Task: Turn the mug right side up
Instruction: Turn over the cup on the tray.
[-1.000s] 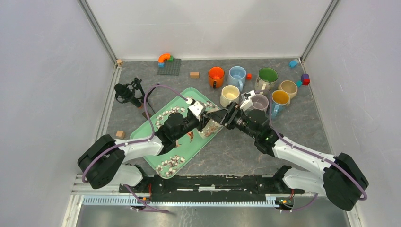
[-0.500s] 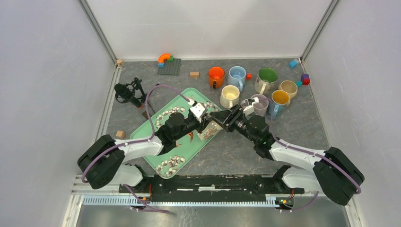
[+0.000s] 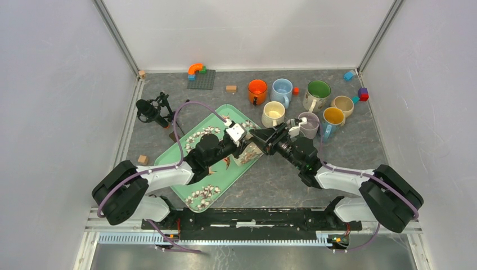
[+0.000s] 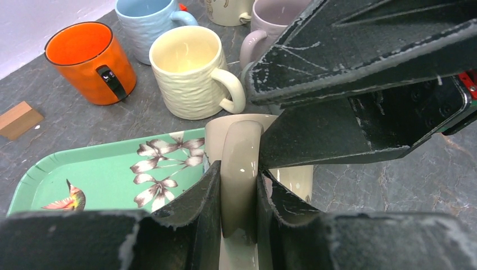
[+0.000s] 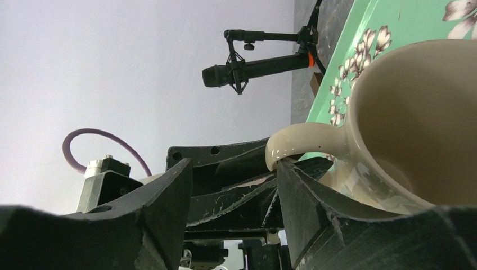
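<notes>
The cream mug (image 3: 251, 152) is held above the right edge of the green floral tray (image 3: 215, 112), tilted on its side. My left gripper (image 3: 244, 147) is shut on the mug's handle (image 4: 241, 163), one finger on each side of it. My right gripper (image 3: 263, 139) is open and faces the mug from the right. In the right wrist view the mug's open mouth (image 5: 419, 112) fills the right side, and one finger (image 5: 315, 208) is at the mug's handle, inside its loop. The other finger (image 5: 152, 219) stands clear of it.
Several upright mugs stand behind and to the right: orange (image 3: 257, 90), blue (image 3: 282, 90), cream (image 3: 273, 112), lilac (image 3: 308, 122) and others. A black microphone on a stand (image 3: 151, 110) is left of the tray. Toy blocks (image 3: 199, 76) lie at the back.
My right gripper has turned somewhat beside the mug held by the left gripper. The left gripper has kept its hold on the handle, shifting only slightly.
</notes>
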Tool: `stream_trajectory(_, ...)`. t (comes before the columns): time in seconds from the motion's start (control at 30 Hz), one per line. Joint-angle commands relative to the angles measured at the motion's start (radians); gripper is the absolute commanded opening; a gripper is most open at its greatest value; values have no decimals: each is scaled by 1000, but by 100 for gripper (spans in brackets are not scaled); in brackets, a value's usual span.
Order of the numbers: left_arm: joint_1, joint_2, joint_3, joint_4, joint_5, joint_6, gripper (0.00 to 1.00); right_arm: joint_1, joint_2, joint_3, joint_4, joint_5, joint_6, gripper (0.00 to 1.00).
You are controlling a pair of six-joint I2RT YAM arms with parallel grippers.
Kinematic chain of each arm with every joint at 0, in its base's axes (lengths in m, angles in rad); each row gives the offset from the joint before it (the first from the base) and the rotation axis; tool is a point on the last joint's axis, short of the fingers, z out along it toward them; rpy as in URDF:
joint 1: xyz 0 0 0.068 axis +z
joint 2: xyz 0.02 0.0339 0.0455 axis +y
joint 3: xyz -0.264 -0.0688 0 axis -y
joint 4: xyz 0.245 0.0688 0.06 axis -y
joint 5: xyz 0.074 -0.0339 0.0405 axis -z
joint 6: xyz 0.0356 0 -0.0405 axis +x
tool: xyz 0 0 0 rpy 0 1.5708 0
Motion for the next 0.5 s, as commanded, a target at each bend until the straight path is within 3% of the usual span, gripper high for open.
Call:
stream_trajectory(0.0,-28,-58,35,152,83,61,2,-1,34,2,76,20,49,61)
stream_trajectory(0.47,-78,-86,34,124,50,146,2,1,179,57,141,-3,124,56)
